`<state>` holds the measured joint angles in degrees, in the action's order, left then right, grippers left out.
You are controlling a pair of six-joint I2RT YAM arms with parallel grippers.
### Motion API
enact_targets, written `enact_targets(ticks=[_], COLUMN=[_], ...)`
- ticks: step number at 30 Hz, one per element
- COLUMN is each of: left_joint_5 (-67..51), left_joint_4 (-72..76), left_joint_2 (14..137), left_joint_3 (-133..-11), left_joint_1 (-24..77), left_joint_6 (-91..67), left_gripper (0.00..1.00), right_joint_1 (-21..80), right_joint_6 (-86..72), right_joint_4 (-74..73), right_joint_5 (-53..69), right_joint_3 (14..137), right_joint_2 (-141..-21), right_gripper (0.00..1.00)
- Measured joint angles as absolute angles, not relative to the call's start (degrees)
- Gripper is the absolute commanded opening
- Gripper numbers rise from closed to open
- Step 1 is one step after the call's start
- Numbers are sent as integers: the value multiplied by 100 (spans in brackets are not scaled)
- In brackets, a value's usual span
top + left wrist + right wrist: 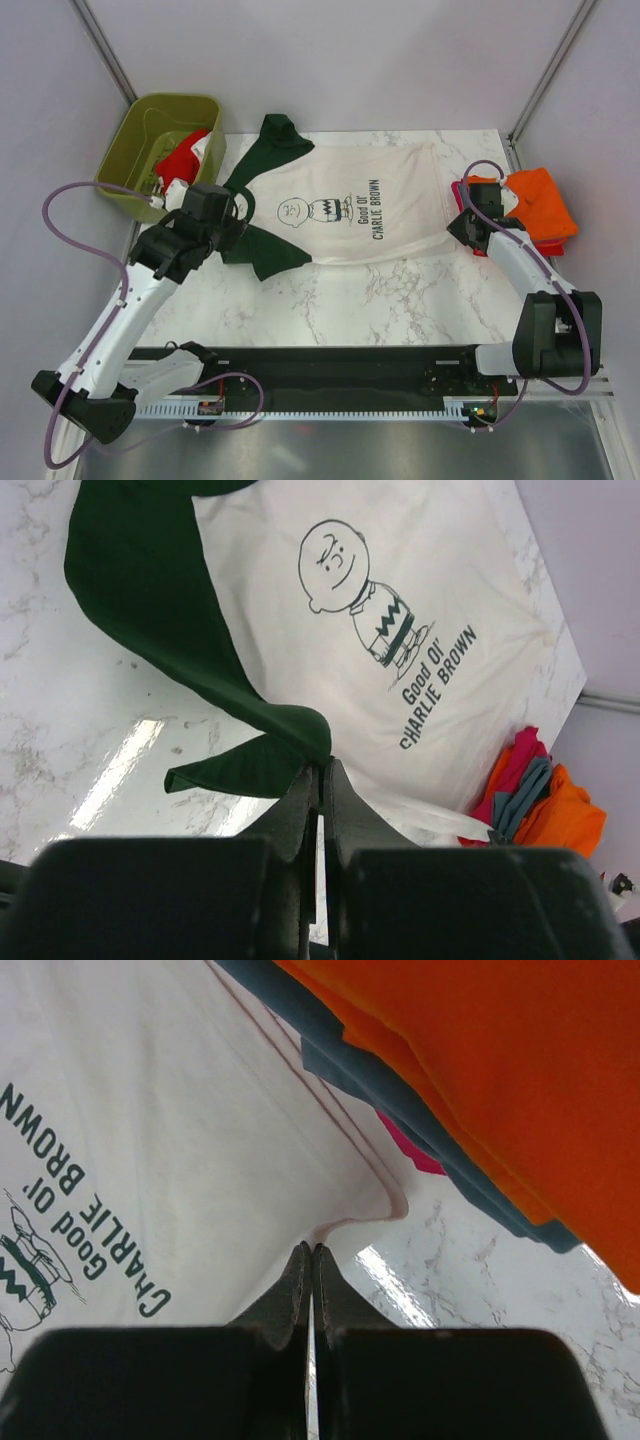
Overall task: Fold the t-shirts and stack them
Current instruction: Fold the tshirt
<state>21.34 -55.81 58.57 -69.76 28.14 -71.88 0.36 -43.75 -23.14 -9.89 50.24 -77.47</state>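
Observation:
The cream t-shirt [345, 205] with dark green sleeves and a black Charlie Brown print lies spread across the marble table. My left gripper [222, 222] is shut on its near green sleeve [250, 765], lifted off the table. My right gripper [470, 222] is shut on the cream hem corner [345, 1222], also seen from the left wrist [420, 600]. A stack of folded shirts, orange on top [540, 205], then grey-blue [400, 1100] and red [405, 1150], sits at the right edge beside my right gripper. Another red and white shirt [185, 155] lies in the bin.
An olive-green plastic bin [150, 125] stands at the back left, off the table's corner. Grey enclosure walls [350, 60] close in the back and sides. Bare marble [380, 300] shows between the shirt and the arm bases.

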Motion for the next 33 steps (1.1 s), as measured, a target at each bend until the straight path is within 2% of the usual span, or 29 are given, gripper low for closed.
enact_targets(ticks=[6, 11, 20, 27, 33], left_joint_5=[2040, 1769, 1288, 1072, 1033], left_joint_4=[-5358, -5273, -5384, -5527, -5693], left_joint_2=[5999, 5752, 4838, 4095, 3948], left_joint_3=[-7393, -7207, -6215, -6051, -6051], left_joint_1=[2434, 2434, 2434, 2434, 2434], left_joint_6=[-6908, -6847, -6845, -6845, -6845], left_gripper=[2, 2, 2, 2, 2], right_joint_1=[36, 36, 36, 36, 36], right_joint_6=[-4397, -4451, -4497, -4534, -4630], right_joint_4=[-2241, -2222, -2587, -3170, -3557], right_joint_5=[-860, -814, -812, -893, -899], right_joint_3=[5277, 5109, 4104, 3404, 3131], right_joint_2=[-7915, -7596, -6283, -4950, -4106], right_gripper=[0, 0, 0, 0, 0])
